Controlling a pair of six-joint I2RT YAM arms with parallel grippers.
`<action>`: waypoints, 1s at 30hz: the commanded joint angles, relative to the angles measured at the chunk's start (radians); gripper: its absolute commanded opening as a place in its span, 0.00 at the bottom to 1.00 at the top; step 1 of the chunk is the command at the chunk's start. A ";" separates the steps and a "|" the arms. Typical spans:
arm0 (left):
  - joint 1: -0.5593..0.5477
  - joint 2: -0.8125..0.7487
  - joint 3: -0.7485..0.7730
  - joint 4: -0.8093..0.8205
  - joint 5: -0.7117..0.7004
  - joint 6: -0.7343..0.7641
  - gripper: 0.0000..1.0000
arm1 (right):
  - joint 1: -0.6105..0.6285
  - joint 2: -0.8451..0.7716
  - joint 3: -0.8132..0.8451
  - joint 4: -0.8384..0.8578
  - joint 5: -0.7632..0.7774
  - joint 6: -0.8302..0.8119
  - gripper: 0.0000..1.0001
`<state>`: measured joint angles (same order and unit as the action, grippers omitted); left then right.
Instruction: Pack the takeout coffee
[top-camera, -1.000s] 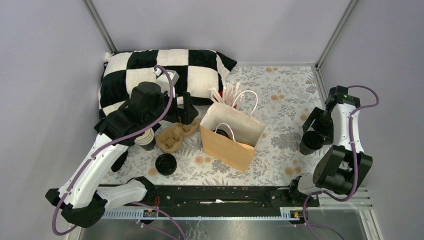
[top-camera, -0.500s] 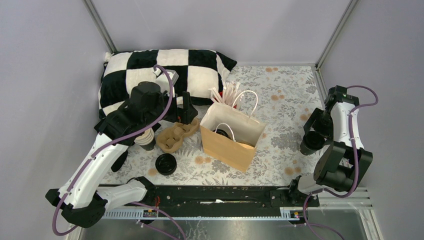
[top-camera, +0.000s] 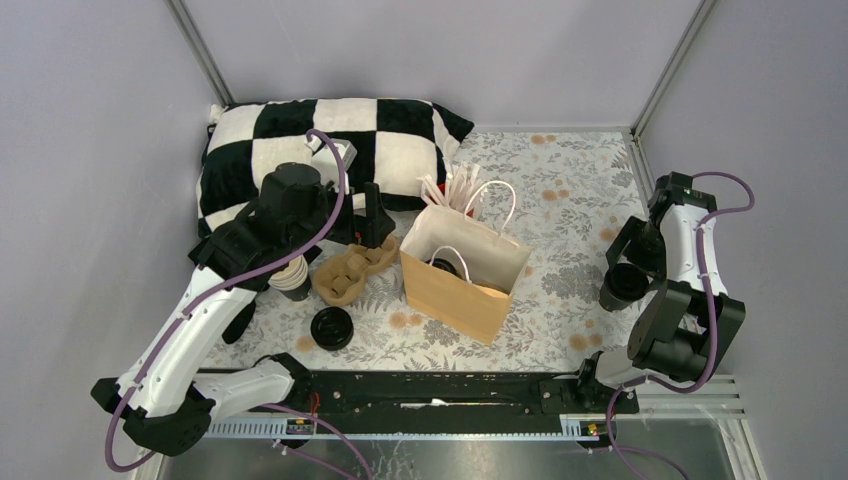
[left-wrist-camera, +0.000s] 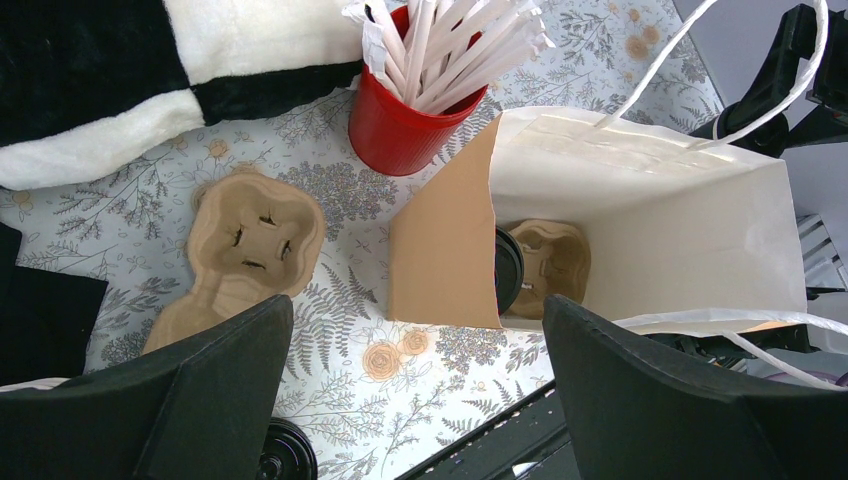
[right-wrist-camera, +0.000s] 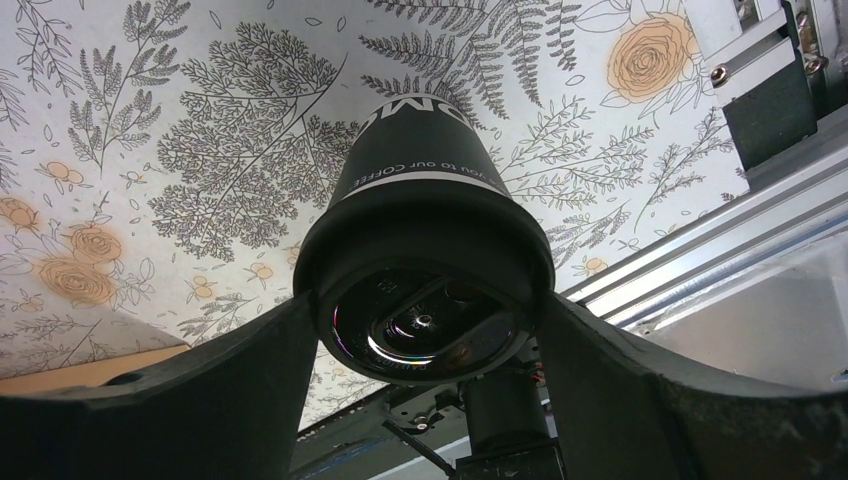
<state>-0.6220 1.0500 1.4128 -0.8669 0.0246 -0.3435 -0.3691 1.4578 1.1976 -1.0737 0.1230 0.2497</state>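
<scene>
One coffee cup sits inside the paper bag. The other cup, near the desk's right edge, is clasped at its lid by the right hand and is yet to be bagged. Over the bag, the left hand gapes wide, empty.

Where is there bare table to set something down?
Bare cloth between the paper bag and the lidded cup in the right gripper, and behind them toward the far right corner. Crowded left of the bag: cup carrier, cup stack, lids.
</scene>
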 joint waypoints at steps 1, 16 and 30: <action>0.008 -0.013 -0.004 0.032 0.009 0.012 0.98 | -0.005 0.009 -0.005 0.006 0.036 -0.010 0.84; 0.036 0.177 0.146 -0.074 0.054 -0.082 0.95 | 0.085 -0.118 0.074 -0.031 -0.164 -0.011 0.63; -0.001 0.392 0.246 -0.064 0.168 -0.062 0.67 | 0.259 -0.269 0.469 0.046 -0.510 -0.005 0.58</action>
<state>-0.6003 1.4506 1.5845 -0.9497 0.1917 -0.4114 -0.1375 1.2419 1.5211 -1.0622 -0.2440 0.2394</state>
